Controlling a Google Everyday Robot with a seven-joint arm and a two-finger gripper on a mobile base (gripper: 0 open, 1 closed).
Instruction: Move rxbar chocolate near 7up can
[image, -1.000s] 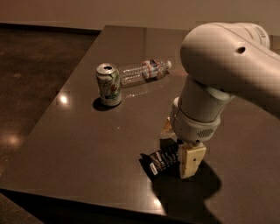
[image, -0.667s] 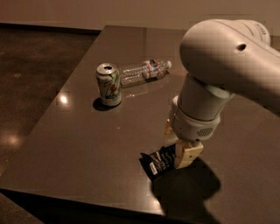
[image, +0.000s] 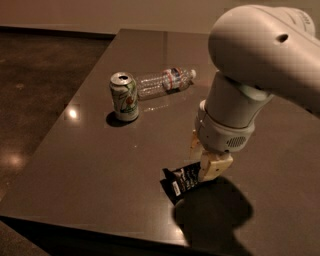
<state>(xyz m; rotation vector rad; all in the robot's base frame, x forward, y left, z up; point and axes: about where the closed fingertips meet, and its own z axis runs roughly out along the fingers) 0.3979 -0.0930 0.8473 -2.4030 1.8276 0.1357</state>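
The rxbar chocolate (image: 180, 183), a flat black-wrapped bar with white lettering, sits tilted near the table's front edge, one end raised. My gripper (image: 204, 161) hangs from the big white arm and is shut on the bar's right end, one tan finger (image: 212, 167) in front of it and the other behind. The 7up can (image: 124, 96), whitish-green with a red spot and silver top, stands upright well to the left and farther back, apart from the bar.
A clear plastic water bottle (image: 165, 81) lies on its side just right of the can. The dark table (image: 90, 165) has its left edge near the can and its front edge close below the bar. The floor lies to the left.
The fingers have closed on the bar's right end, and the bar has tipped up and lifted slightly with the gripper. The can and bottle have not moved.
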